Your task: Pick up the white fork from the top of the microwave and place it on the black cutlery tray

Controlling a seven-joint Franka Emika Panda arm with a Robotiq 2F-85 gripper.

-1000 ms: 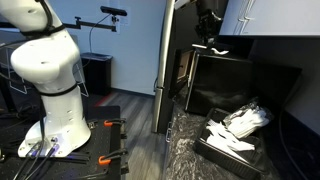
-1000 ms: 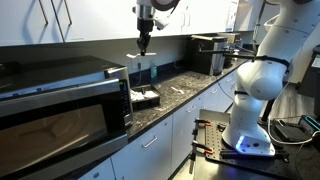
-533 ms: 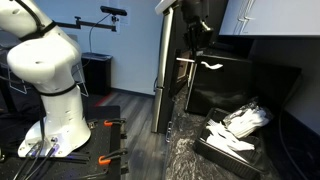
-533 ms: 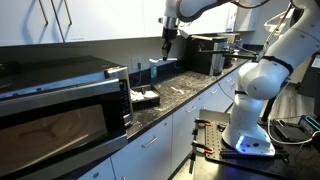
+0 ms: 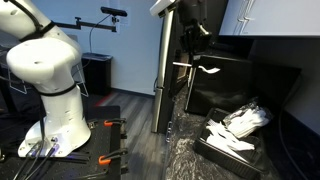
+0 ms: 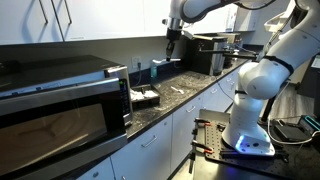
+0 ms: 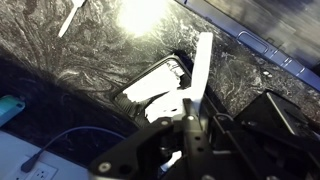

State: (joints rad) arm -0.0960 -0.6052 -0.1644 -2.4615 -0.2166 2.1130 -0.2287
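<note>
Travel over the last second has carried the gripper (image 6: pixel 172 38) away from the microwave (image 6: pixel 60 110) and to the right in an exterior view, high over the counter (image 6: pixel 186 94). The lift therefore looks done, and the carry to the black cutlery tray (image 5: pixel 214 152) is under way. Its jaws are pinched narrow on the white fork (image 7: pixel 203 60), which juts past the fingertips in the wrist view, with the tray and its heap of white cutlery (image 5: pixel 240 122) well below, so a descent likely remains.

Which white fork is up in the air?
The thin white plastic fork in the gripper; most of the other white cutlery lies heaped in the black rectangular tray.
</note>
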